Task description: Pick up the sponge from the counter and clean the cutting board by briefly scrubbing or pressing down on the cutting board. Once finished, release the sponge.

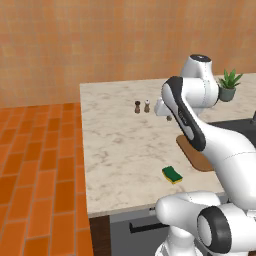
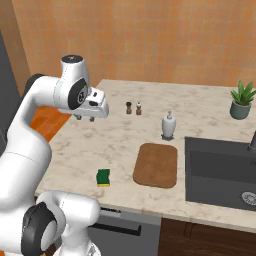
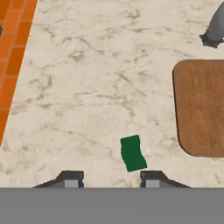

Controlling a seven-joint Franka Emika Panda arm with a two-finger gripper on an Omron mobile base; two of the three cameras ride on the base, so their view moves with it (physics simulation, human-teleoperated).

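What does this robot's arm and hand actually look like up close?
The arm is built of smooth, rounded white shells joined by dark grey to black bands and round caps at the joints. No loose cables show. It ends in a blocky white hand with two short dark fingers; in the hand view their tips are small dark grey blocks with paler faces.

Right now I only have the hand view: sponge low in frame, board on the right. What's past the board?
Observer: A dark sink, set in the counter right beside the board.
Operator: That grey thing top right of my frame?
Observer: A white soap dispenser, standing just behind the board.
Operator: Is the hand down near the sponge?
Observer: No, the gripper hangs high above the counter; the sponge lies untouched near the front edge.
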